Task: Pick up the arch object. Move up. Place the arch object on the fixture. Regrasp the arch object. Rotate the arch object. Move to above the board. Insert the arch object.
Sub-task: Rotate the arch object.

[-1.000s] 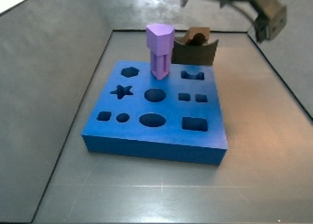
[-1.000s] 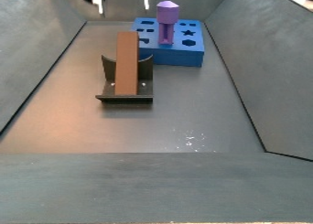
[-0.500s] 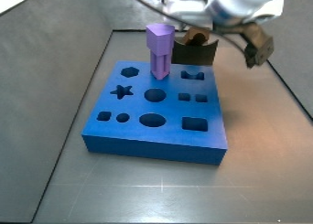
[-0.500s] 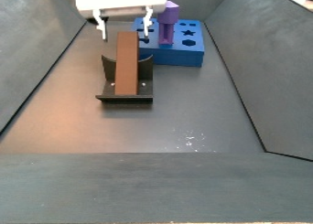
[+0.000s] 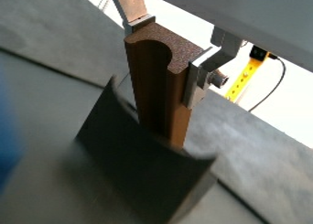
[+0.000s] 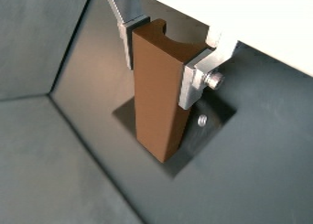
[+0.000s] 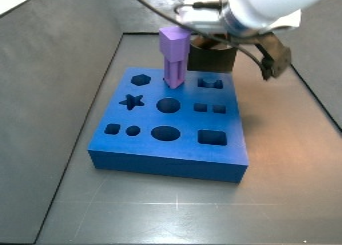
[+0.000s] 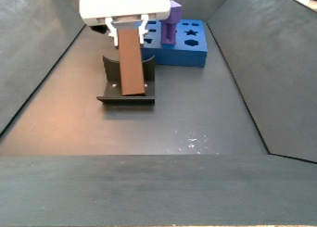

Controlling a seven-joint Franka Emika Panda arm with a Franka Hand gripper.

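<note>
Arch [image 8: 129, 62] leans at a slant in fixture [image 8: 126, 94], upper left of frame; tool [image 6: 162, 47] straddles its top, plates narrow but contact uncertain; rigid, light, smooth-sided: grip flat faces near top.

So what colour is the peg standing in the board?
Purple peg, clearest in a side view; the tool is at the arch object.

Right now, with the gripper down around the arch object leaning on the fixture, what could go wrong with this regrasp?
The gripper straddles only the top of the leaning arch object, so closing off-centre could tip it on the fixture. In the wrist views one finger looks nearer than the other, though contact is unclear. The purple peg stands close by in a side view.
</note>
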